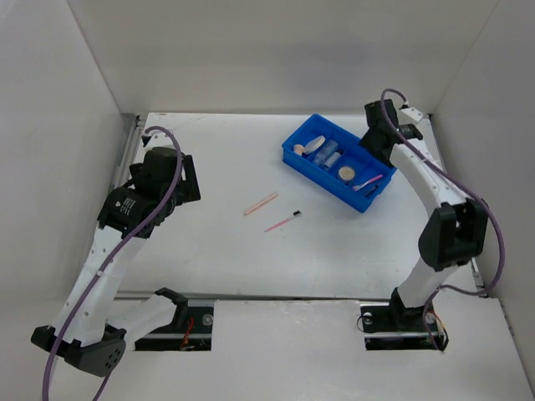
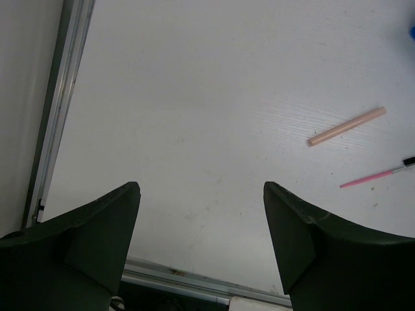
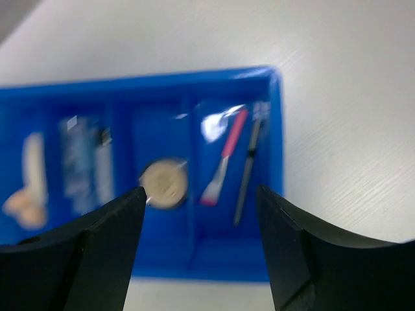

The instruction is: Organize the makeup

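The blue divided bin [image 1: 308,164] stands at the back right of the table. In it lie a beige puff [image 3: 29,184], two clear vials [image 3: 84,162], a round beige-centred compact [image 3: 163,183], a pink-handled brush [image 3: 224,167] and a thin dark pencil [image 3: 248,172]. My right gripper [image 3: 201,194] hovers open above the bin's right end [image 1: 374,138], with nothing between its fingers. A pale pink stick [image 1: 260,204] and a thin pink applicator with a black tip [image 1: 282,221] lie loose at mid-table. My left gripper [image 2: 201,194] stands open and empty at the left [image 1: 191,178], well short of the stick [image 2: 347,126] and the applicator [image 2: 379,175].
White walls enclose the table on three sides. A metal rail [image 2: 61,97] runs along the left edge and another [image 2: 194,282] runs under the left gripper. Bare tabletop [image 1: 217,159] lies between the left gripper and the bin.
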Motion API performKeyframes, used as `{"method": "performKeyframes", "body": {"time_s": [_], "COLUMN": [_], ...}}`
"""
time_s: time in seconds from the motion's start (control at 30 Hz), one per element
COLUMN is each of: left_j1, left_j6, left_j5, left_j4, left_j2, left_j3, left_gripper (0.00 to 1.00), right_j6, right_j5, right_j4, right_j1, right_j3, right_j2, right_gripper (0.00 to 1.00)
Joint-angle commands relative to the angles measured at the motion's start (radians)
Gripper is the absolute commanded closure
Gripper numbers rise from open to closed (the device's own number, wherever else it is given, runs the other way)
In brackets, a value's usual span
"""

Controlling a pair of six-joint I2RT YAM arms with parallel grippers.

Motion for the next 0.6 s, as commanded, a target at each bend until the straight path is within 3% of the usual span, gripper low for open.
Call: {"method": "performKeyframes", "body": {"time_s": [0.0, 0.1, 0.23, 0.4, 0.57], "left_j1": [0.001, 0.001, 0.001, 0.001, 0.001], "left_j6": [0.002, -0.007, -0.017, -0.017, -0.017], "left_j5": [-0.039, -0.039, -0.030, -0.010, -0.010], "left_j4": [-0.010, -0.010, -0.010, -0.010, -0.010], "left_j2": [-0.003, -0.003, -0.015, -0.037, -0.055], "left_j3": [0.031, 0.031, 0.031, 0.031, 0.011], "left_gripper": [0.26, 0.26, 0.26, 0.26, 0.26], "right_j6": [0.055, 0.163, 0.295, 0.422, 0.476], "right_j5": [-0.114, -0.171, -0.223, -0.308, -0.299], "right_j4": [0.070, 0.061, -0.032, -0.019, -0.038], "right_j1": [0.222, 0.376, 0.586, 0.634, 0.634], "right_j3": [-0.058, -0.091, 0.023, 0.113, 0.179], "right_j2": [-0.142, -0.102, 0.078, 0.232, 0.321], "right_gripper": [0.26, 0.26, 0.26, 0.26, 0.30]}}
